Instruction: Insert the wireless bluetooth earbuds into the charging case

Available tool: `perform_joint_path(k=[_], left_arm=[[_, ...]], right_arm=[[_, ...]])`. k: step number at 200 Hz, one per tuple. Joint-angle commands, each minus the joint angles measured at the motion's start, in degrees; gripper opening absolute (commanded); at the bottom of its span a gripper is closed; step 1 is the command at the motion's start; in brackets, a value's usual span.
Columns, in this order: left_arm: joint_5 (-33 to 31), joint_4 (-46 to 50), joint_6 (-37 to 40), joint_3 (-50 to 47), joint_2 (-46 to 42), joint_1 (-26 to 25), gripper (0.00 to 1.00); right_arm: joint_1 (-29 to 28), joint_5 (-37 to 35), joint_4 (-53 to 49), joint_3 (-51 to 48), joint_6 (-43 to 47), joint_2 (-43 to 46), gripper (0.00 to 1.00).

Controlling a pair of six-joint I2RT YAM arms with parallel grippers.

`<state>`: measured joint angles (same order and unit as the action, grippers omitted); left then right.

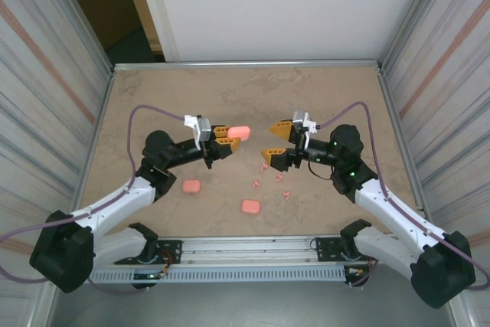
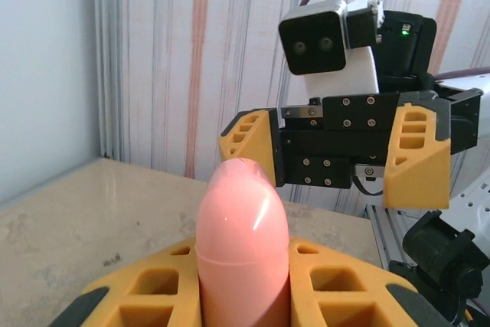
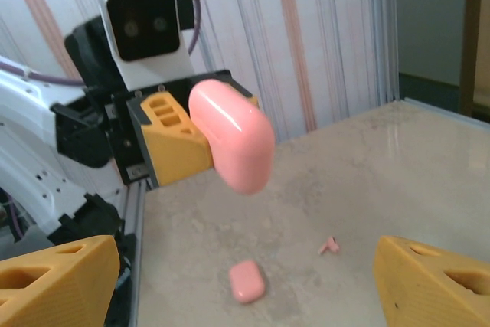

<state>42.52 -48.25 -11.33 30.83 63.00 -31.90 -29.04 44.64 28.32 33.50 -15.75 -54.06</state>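
Observation:
My left gripper (image 1: 227, 138) is shut on a pink rounded charging case (image 1: 240, 132), held closed and above the table; in the left wrist view the case (image 2: 242, 227) stands up between the yellow fingers (image 2: 138, 296). My right gripper (image 1: 276, 140) faces it from the right, a short gap away, open and holding nothing. In the right wrist view the held case (image 3: 233, 143) hangs ahead of my open right gripper (image 3: 246, 258). Several tiny pink earbuds (image 1: 257, 184) lie on the table below and between the grippers; one earbud (image 3: 329, 246) shows near the right fingers.
Two more pink cases lie closed on the table, one (image 1: 191, 186) near the left arm and one (image 1: 250, 207) at the front centre, also seen as the case (image 3: 246, 281) below the right gripper. Ribbed walls (image 1: 53, 74) enclose both sides. The metal rail (image 1: 245, 250) runs along the near edge.

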Motion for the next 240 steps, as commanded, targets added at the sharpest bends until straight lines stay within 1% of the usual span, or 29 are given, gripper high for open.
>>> perform_joint_path(k=[1, 56, 81, 131, 240], left_arm=[[2.1, -5.4, 3.1, -0.8, 0.0, -0.6, 0.0], [1.4, -6.7, 6.0, -1.3, -0.2, -1.6, 0.0], [0.5, -7.9, 7.5, -2.1, -0.5, -2.3, 0.0], [0.7, -7.6, 8.3, -2.3, -1.2, -2.6, 0.0], [0.5, -5.3, 9.9, -2.5, -1.9, -2.7, 0.0]], right_arm=[[-1.4, -1.2, 5.7, 0.3, -3.2, -1.2, 0.85], [-5.6, -6.8, 7.1, 3.8, -3.5, -6.1, 0.84], [-6.9, -9.6, 7.5, 4.7, -4.1, -7.9, 0.81], [-7.2, -11.0, 10.2, 5.0, -5.7, -9.8, 0.78], [-6.4, -12.5, 10.0, 5.8, -6.6, -9.7, 0.77]])
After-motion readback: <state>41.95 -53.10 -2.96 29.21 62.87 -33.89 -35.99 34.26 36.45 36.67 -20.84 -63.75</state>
